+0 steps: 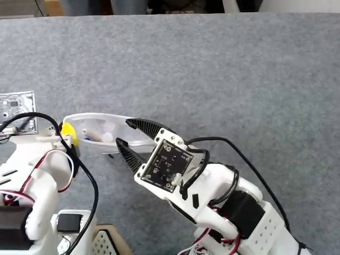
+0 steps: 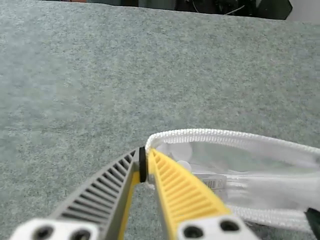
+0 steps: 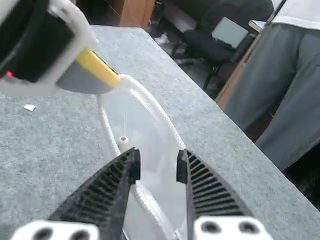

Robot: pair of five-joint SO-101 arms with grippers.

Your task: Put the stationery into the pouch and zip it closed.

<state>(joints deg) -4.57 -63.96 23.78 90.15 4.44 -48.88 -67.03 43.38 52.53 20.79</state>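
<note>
Item 1, left arm: I log it drawn in low, with the left gripper (image 2: 144,167) clamped on one end of the pouch (image 1: 101,130), its grey and yellow jaws pressed together on the zip edge. Item 2, right arm: angled down from the opposite side, with the right gripper (image 1: 122,132) spread apart, one black finger (image 3: 134,160) on each side of the pouch's other end, gripping nothing. Item 3, pouch: lying on the grey table (image 1: 212,64) between both grippers with its mouth gaping, and white stationery (image 2: 220,182) inside just beyond the left gripper's tips.

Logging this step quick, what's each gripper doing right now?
Left gripper: shut on the pouch at its end.
Right gripper: open over the pouch, holding nothing.
</note>
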